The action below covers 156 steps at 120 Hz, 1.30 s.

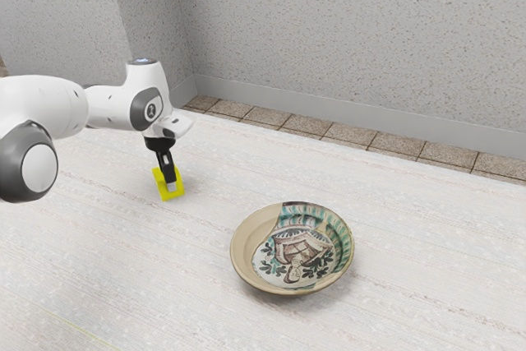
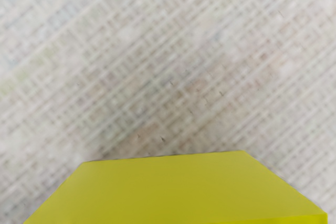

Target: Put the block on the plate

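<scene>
Yellow block (image 1: pixel 167 196) at the claw (image 1: pixel 172 186), on the exterior view's left, toward the far side of the pale tabletop (image 1: pixel 427 285). Plate (image 1: pixel 241 254) sits nearer the camera and to the exterior view's right of the block, well apart from it. Stretch of tabletop between the two.

Edges: the far table edge runs on a slant from behind the arm (image 1: pixel 62 106) down to the exterior view's right. Brown floor tiles (image 1: pixel 349 134) past it, then a grey baseboard (image 1: pixel 312 107) and a speckled wall (image 1: pixel 329 22). Block and claw are on the near side of that edge, with tabletop between. Plate is also well in from the far edge; more tabletop to the plate's right and on its near side. Plate is upright, wide rim, plain tan on its left part, patterned in green and brown on the right and in the middle.

Claw: black, points down, lower end overlaps the block in the exterior view. Can't tell how far open it is, or whether it has hold of the block or is just against it. Can't tell either if the block rests on the table or is a bit above it. Wrist view: block is large, right by the hand, flat yellow top face with straight edges, pale woven-looking table surface beyond it.
</scene>
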Each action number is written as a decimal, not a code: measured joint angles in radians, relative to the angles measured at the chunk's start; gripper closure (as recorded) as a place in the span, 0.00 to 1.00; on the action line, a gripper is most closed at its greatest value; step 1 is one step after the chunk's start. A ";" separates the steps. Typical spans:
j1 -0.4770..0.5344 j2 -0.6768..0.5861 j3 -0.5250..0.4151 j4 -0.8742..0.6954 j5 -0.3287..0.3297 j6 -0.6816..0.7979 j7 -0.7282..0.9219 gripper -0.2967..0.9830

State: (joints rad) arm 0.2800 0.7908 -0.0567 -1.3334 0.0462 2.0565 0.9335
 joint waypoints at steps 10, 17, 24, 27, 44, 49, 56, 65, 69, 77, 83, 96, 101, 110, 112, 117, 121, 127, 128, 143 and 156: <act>-0.001 0.000 0.000 0.000 0.001 0.001 0.003 0.42; -0.001 0.000 0.000 -0.001 0.001 0.002 0.004 0.44; -0.001 -0.004 0.000 -0.003 -0.005 0.002 0.005 0.44; -0.001 -0.007 0.000 -0.005 -0.009 0.003 0.006 0.45; -0.006 -0.033 0.000 -0.019 -0.021 0.005 0.006 0.45; -0.011 -0.050 0.001 -0.029 -0.023 0.005 0.006 0.45; -0.027 -0.092 0.001 -0.060 -0.026 0.006 0.006 0.44; -0.057 -0.156 0.000 -0.111 -0.036 0.006 0.007 0.43; -0.074 -0.187 -0.001 -0.140 -0.044 0.009 0.007 0.43; -0.106 -0.245 -0.002 -0.193 -0.059 0.016 0.007 0.44; -0.128 -0.289 -0.003 -0.233 -0.067 0.019 0.007 0.43; -0.187 -0.362 -0.009 -0.291 -0.081 0.025 0.007 0.43; -0.212 -0.374 -0.012 -0.301 -0.088 0.027 0.007 0.43; -0.253 -0.382 -0.027 -0.309 -0.096 0.028 0.007 0.42; -0.260 -0.383 -0.031 -0.311 -0.097 0.029 0.007 0.42; -0.284 -0.390 -0.036 -0.324 -0.106 0.029 0.007 0.42; -0.302 -0.395 -0.040 -0.334 -0.112 0.030 0.007 0.42; -0.326 -0.409 -0.048 -0.354 -0.121 0.031 0.007 0.42; -0.329 -0.412 -0.049 -0.358 -0.123 0.031 0.007 0.42; -0.382 -0.451 -0.075 -0.420 -0.149 0.034 0.007 0.42; -0.411 -0.447 -0.111 -0.440 -0.160 0.050 0.007 0.43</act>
State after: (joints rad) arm -0.1313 0.3442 -0.1681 -1.7736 -0.1141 2.1067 0.9408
